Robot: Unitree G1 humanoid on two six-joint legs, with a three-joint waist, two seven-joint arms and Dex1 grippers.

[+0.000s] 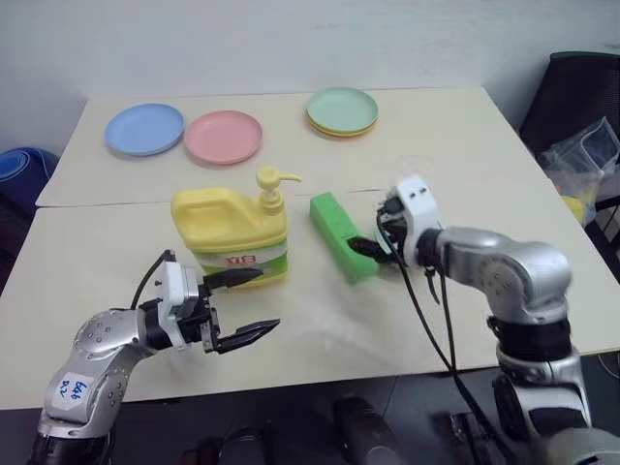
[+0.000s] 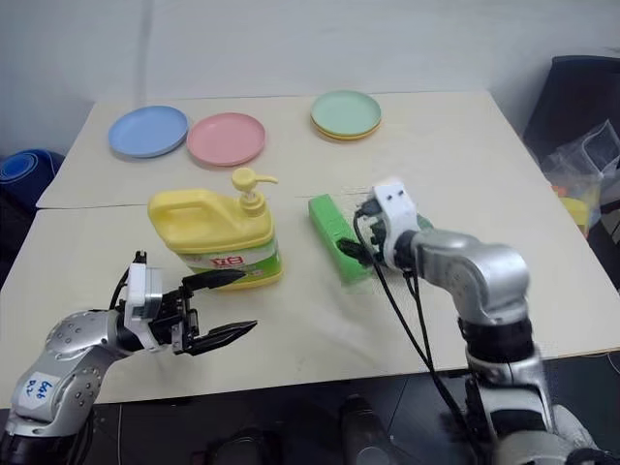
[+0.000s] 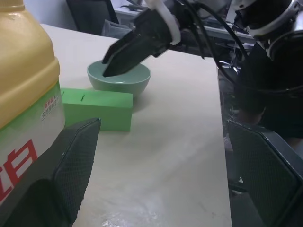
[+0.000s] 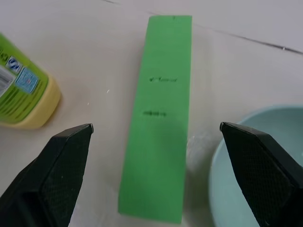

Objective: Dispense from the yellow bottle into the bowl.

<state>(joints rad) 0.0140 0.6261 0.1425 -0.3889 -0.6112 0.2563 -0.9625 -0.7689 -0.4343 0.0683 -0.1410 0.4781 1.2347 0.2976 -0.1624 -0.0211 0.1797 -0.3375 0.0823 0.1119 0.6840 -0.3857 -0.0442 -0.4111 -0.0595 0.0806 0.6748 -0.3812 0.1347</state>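
Nearest the robot, the left gripper (image 1: 244, 307) hangs low over the pale wooden tabletop (image 1: 320, 329), its two black fingers spread wide and grasping nothing. One fingertip sits just in front of the label of the large squat yellow plastic bottle (image 1: 231, 232), the other points out over bare tabletop; whether the upper finger touches the bottle cannot be told.

The yellow bottle stands upright on the tabletop just beyond that gripper, left of centre, with its built-in handle along the top, a yellow pump dispenser (image 1: 272, 184) rising from its right shoulder and a green-and-white label with red characters on its near face.

To the right of the bottle, near it but apart, a bright green rectangular foam block (image 1: 340, 232) lies flat, its long side running away from the robot. The right gripper (image 4: 156, 137) hovers above the near end of this block with its black fingers released and wide apart, holding nothing; in its wrist view one finger is on the bottle's side of the block, the other over the bowl's side.

The small round pale mint-green bowl (image 3: 119, 78) rests on the tabletop just beside the block on the side away from the bottle, below the right gripper.

Farther back lie a flat blue plate (image 1: 144, 128), a pink plate (image 1: 224, 137) beside it, and green plates stacked on a yellow one (image 1: 342, 110).
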